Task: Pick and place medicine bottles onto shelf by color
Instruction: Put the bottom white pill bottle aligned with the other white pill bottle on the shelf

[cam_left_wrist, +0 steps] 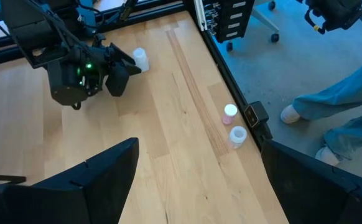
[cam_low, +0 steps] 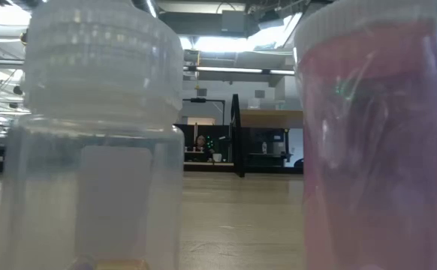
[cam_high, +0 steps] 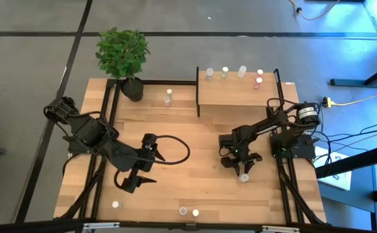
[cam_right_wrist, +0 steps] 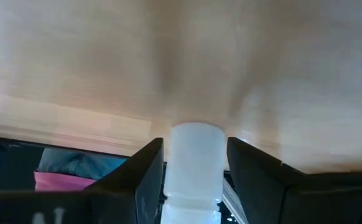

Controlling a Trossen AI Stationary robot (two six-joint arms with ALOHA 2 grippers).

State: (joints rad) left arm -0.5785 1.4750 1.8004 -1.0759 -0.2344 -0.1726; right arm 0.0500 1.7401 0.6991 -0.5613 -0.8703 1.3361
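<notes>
From my station I saw the right gripper (cam_high: 243,169) low over the right half of the light-wood worktop (cam_high: 195,139), its jaws closed on a small translucent white bottle with a white cap (cam_right_wrist: 196,168); in the right wrist view the bottle stood between the two dark fingers (cam_right_wrist: 140,180), touching both. The left wrist view showed the same bottle (cam_left_wrist: 140,58) poking out beyond that gripper (cam_left_wrist: 122,65), close above the wood. The left gripper (cam_high: 138,177) hung over the left half of the worktop, well apart from the right one, its jaws spread wide and holding nothing. The shelf, a rectangular light-wood platform on black metal posts (cam_high: 237,97), stood at the far right of the worktop, and along its far edge I counted five tiny bottles (cam_high: 242,71), two of them pink. Another small bottle (cam_high: 168,97) stood on the worktop just left of the shelf, beside a green potted plant (cam_high: 122,55) at the far left corner. Near the front edge stood a lone white-capped bottle (cam_high: 115,204) at the left and a pair in the middle, one pink and one clear, just beside each other. In the low view those two filled the picture, the clear one (cam_low: 98,142) and the pink one (cam_low: 380,142).
</notes>
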